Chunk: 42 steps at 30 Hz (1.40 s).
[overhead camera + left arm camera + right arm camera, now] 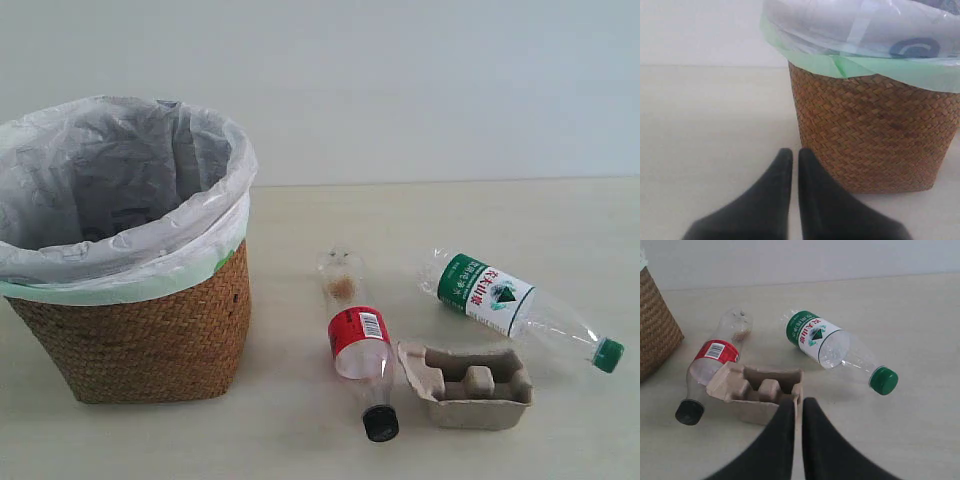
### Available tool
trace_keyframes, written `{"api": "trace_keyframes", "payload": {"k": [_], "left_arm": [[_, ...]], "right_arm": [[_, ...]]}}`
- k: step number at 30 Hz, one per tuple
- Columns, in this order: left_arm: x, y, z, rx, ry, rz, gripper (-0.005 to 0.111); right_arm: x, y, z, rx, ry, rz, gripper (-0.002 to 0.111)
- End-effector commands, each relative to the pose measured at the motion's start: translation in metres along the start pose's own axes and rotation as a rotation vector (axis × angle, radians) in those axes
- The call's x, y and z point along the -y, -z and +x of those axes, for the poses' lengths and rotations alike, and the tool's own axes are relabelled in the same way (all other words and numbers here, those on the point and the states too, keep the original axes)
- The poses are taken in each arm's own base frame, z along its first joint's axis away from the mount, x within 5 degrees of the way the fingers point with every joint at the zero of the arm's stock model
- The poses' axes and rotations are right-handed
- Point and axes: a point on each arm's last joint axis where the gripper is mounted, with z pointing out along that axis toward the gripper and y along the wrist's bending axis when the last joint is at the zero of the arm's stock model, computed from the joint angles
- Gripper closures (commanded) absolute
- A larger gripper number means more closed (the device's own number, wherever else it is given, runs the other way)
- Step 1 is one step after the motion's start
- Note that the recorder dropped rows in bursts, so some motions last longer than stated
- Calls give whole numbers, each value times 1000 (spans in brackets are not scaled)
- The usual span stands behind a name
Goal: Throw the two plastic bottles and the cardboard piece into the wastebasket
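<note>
The wicker wastebasket [140,330] with its white bag stands upright on the left of the table. On the table to its right, the red-label bottle [358,340] lies with its black cap toward the front. Beside it sits the cardboard piece [470,385], and the green-label bottle [490,293] lies behind that. Neither gripper shows in the exterior view. In the left wrist view my left gripper [795,155] is shut and empty, raised beside the wastebasket [875,140]. My right gripper [798,402] is shut and empty, raised over the table, well in front of the cardboard piece [757,390] and the bottles.
A pale wall runs behind the beige table [450,215]. The wastebasket's bag [120,190] folds over the rim with a green edge.
</note>
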Motion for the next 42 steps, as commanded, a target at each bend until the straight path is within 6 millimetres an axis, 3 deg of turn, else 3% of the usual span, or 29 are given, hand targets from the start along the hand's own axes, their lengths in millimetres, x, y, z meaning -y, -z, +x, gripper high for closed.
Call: {"api": "trace_keyframes", "payload": {"k": [1,23,34,42], "left_arm": [[0,0,1,1,-1,-4,103],[0,0,1,1,-1,-4,103],[0,0,1,1,-1,-4,103],[0,0,1,1,-1,-4,103]], "right_arm": [[0,0,-1,17,2,2,106],[0,0,-1,16,-12,-1,106],[-12,1,-7,32,-757,-152,106],[-9,2,-15,118,-781,-159,106]]}}
